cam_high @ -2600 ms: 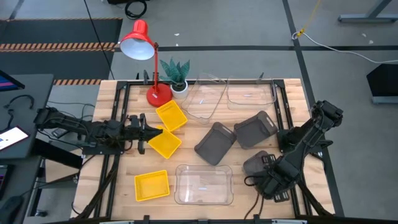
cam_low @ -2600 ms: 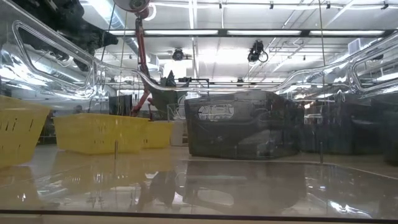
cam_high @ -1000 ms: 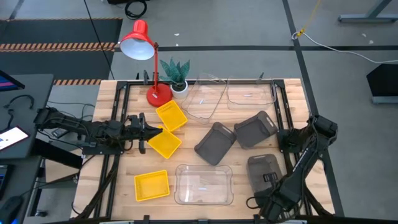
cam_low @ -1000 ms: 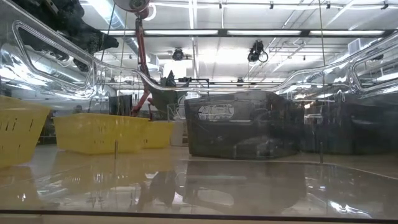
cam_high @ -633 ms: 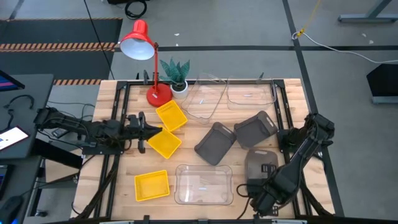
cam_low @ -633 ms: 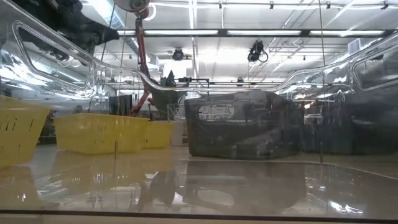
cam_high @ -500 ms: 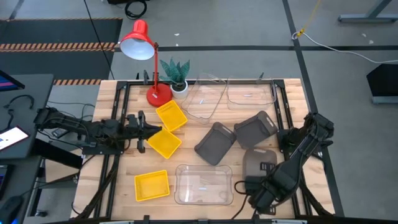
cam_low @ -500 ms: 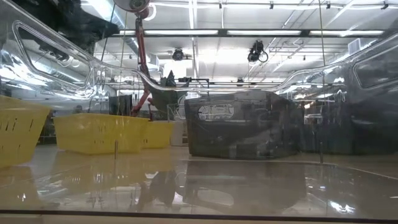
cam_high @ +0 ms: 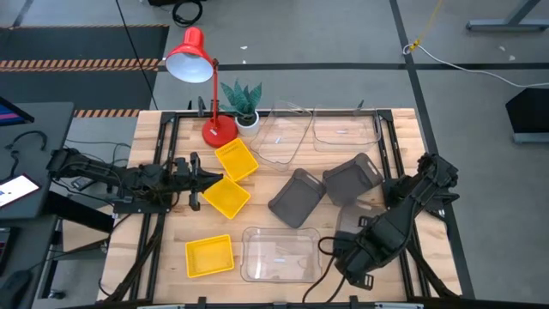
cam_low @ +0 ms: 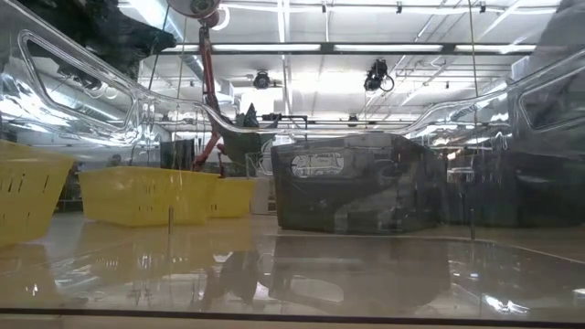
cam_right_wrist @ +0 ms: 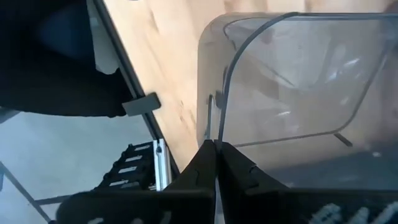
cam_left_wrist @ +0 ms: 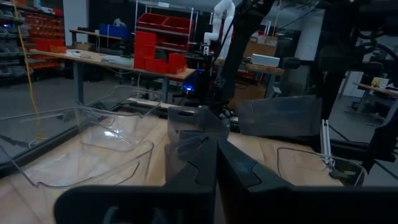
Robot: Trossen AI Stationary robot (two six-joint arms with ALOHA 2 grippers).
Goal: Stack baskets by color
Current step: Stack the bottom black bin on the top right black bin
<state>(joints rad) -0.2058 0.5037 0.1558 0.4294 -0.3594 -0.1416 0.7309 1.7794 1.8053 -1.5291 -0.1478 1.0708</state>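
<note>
- Pinching a thin wall of the grey basket [cam_right_wrist: 298, 81]: right gripper [cam_right_wrist: 214, 144], fingers closed flat on the rim at a rounded corner, near the table's [cam_high: 154, 249] front right. Basket largely hidden under the arm from above.
- Closed as well: left gripper [cam_high: 204, 180], at mid-left of the table, holding nothing. Empty grip judged from the overhead and wrist views together, not certain.
- Lying loose, unstacked: other grey baskets [cam_high: 296, 197] [cam_high: 352, 178], side by side at centre, both skewed.
- Also loose: yellow baskets [cam_high: 236, 160] [cam_high: 210, 256], one just behind the one under the left gripper and touching it, one well apart at the front.
- Scattered: clear baskets [cam_high: 281, 255] [cam_high: 283, 137] [cam_high: 346, 129], one at front centre, two at the back edge, overlapping.
- Not for stacking: lamp [cam_high: 190, 56] and plant [cam_high: 243, 99], back left.
- Handling, as judged: light, thin-walled plastic, fairly stiff but springy at the rim; smooth and likely slippery; apt to swing or tilt from a one-edge pinch.
- Best hold, as judged: mid-wall on a long side, fingers astride the rim, one inside and one outside; corners less secure.
- Clear ones hardest to place, edges faint against the wood.
</note>
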